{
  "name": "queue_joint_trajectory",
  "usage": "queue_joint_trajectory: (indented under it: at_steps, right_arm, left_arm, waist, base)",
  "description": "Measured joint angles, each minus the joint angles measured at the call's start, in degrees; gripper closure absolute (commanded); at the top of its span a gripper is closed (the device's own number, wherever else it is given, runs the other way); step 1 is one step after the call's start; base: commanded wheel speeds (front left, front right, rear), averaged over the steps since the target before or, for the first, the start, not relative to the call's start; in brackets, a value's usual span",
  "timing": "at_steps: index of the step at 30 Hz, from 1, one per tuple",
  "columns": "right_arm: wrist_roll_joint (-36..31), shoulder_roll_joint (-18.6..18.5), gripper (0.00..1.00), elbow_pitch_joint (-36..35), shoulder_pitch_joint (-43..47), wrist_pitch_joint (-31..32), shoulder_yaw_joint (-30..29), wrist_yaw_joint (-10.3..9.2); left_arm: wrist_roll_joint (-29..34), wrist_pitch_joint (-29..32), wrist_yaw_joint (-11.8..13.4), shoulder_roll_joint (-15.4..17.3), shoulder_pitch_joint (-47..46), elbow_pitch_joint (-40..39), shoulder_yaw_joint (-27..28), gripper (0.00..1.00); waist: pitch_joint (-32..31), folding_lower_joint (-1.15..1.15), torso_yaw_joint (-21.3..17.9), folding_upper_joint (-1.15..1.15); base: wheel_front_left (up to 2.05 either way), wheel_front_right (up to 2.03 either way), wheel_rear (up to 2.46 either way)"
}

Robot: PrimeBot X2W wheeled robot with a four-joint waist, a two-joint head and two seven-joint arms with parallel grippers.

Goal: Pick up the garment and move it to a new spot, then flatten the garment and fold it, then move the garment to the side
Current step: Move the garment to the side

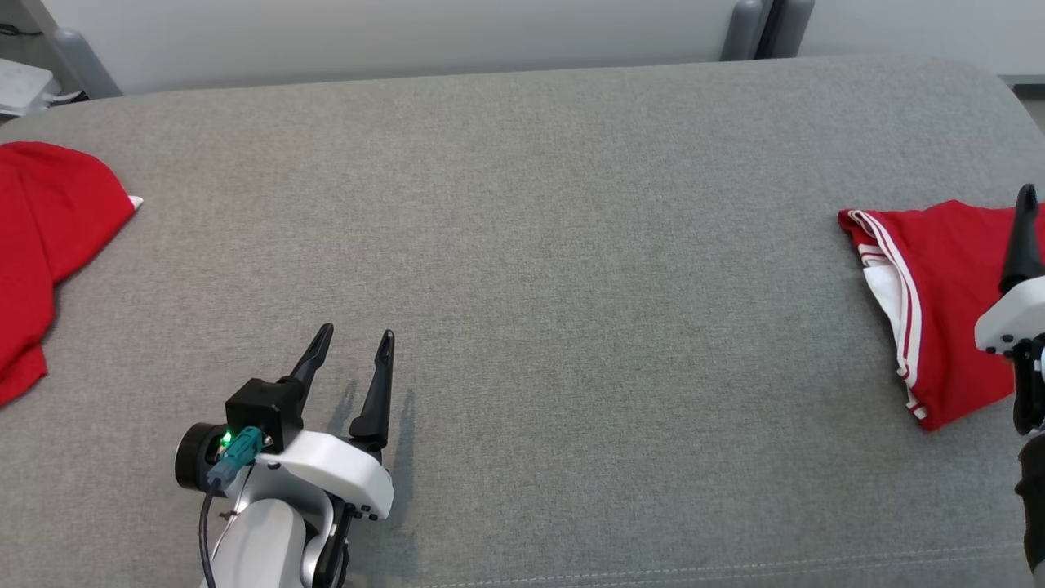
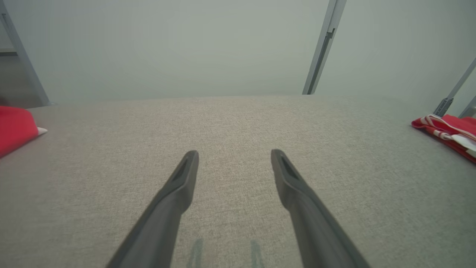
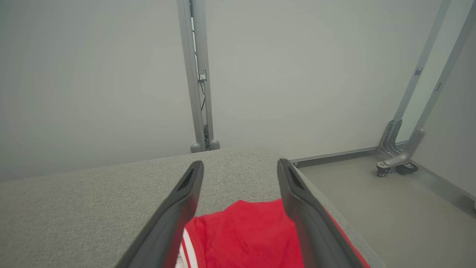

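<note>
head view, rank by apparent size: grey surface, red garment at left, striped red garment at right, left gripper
1. grey surface
2. striped red garment and red garment at left: look alike, both cut off by the frame, unranked
3. left gripper

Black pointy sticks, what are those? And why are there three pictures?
Those sticks are the jaws of a robot with two arms. The big picture comes from a camera on its head, looking down at a grey padded table. The other two come from small cameras on its wrists, each looking along one pair of jaws. The left arm hovers over bare table, with its jaws open and empty. The right arm is at the right edge, above a folded red garment with white stripes. Its jaws are open too, so nothing is held. Another red cloth lies at the far left.
</note>
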Motion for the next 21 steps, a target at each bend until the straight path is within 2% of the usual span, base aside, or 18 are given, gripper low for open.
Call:
queue_joint_trajectory:
  at_steps: [12, 21]
  right_arm:
    - [6.6, 0.9, 0.00, -4.2, 7.9, 0.0, 8.9, 0.00]
    - [7.8, 1.9, 0.00, -9.5, 12.4, 0.0, 12.7, 0.00]
  left_arm:
    - [-1.1, 0.0, 1.6, 0.0, 2.8, 0.1, 2.9, 0.00]
    - [0.5, 0.0, 2.2, 0.0, 4.3, -1.8, 7.2, 0.00]
  waist:
    - [-3.7, 0.00, 4.8, 0.00]
    - [-5.0, 0.00, 6.6, 0.00]
  base:
    - [0.00, 0.00, 0.00]
    - [0.00, 0.00, 0.00]
